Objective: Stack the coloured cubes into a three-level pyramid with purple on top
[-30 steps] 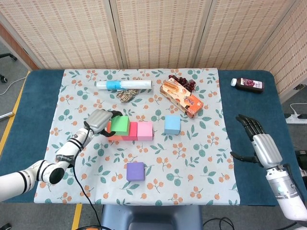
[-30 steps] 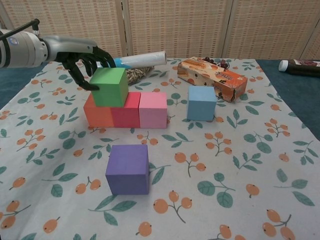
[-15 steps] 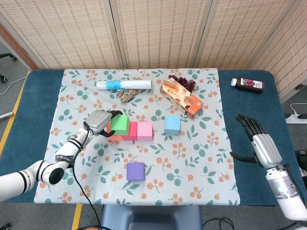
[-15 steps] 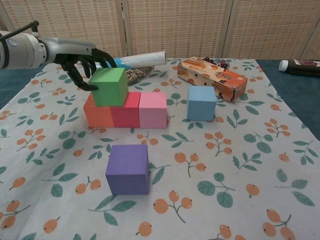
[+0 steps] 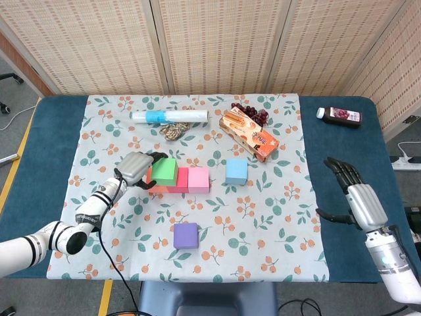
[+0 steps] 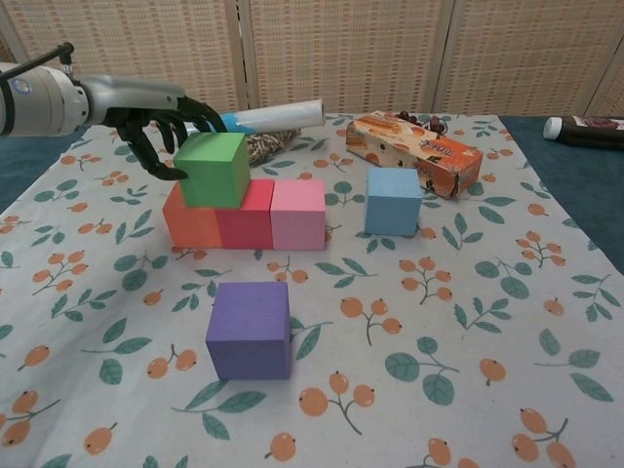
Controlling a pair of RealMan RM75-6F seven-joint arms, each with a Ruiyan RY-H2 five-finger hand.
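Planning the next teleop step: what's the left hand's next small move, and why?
Probably draw the left hand back clear of the green cube. The cube already sits on the bottom row, straddling the orange cube and the red cube, and the fingers are only beside it. The blue cube is the likely next pick.

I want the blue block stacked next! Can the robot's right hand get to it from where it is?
Probably yes. The right hand is open, off at the table's edge, and only bare cloth lies between it and the light blue cube, which stands alone, beside the pink cube.
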